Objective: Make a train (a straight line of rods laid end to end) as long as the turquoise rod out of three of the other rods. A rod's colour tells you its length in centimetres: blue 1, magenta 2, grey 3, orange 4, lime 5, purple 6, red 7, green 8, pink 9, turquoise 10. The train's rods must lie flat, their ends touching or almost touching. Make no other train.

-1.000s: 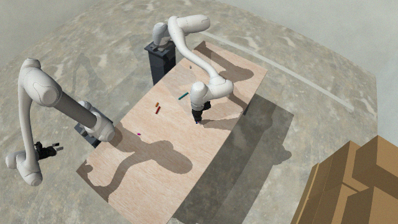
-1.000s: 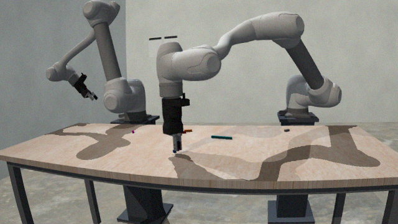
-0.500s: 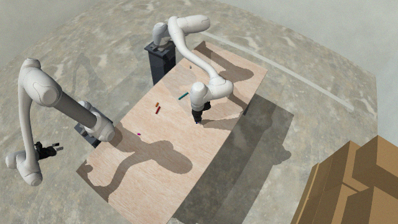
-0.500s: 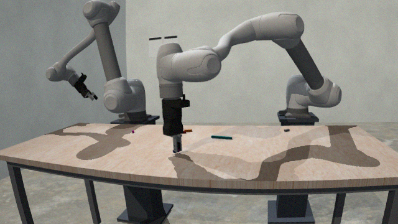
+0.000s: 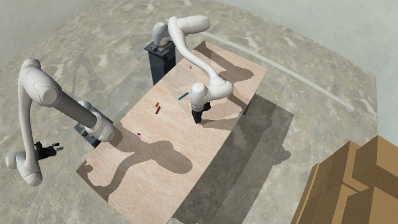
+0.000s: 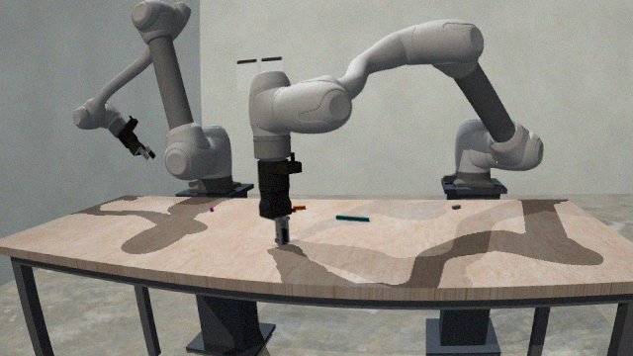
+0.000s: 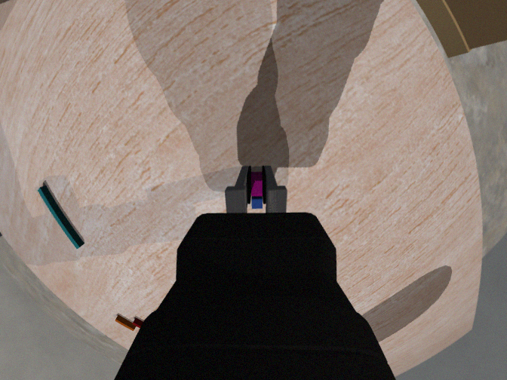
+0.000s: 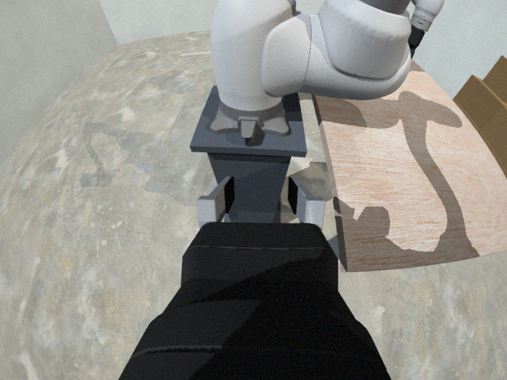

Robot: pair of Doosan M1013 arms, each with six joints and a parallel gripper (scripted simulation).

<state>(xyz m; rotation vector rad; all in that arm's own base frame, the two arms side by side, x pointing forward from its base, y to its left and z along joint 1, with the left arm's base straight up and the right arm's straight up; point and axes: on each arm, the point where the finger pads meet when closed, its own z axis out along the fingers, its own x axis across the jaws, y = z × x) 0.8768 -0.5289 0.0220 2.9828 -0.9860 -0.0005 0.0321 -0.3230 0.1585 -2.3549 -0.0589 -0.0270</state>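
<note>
My left gripper points down at the table and is shut on a magenta rod. A blue rod lies in line with it, ends touching or nearly so. A turquoise rod lies apart. An orange rod lies beside a red rod. Another magenta rod and a grey rod lie separately. My right gripper is open and empty, off the table.
The wooden table carries broad arm shadows. The left arm reaches across it above the rods. Cardboard boxes stand beyond one long edge. The arm pedestals stand along the other.
</note>
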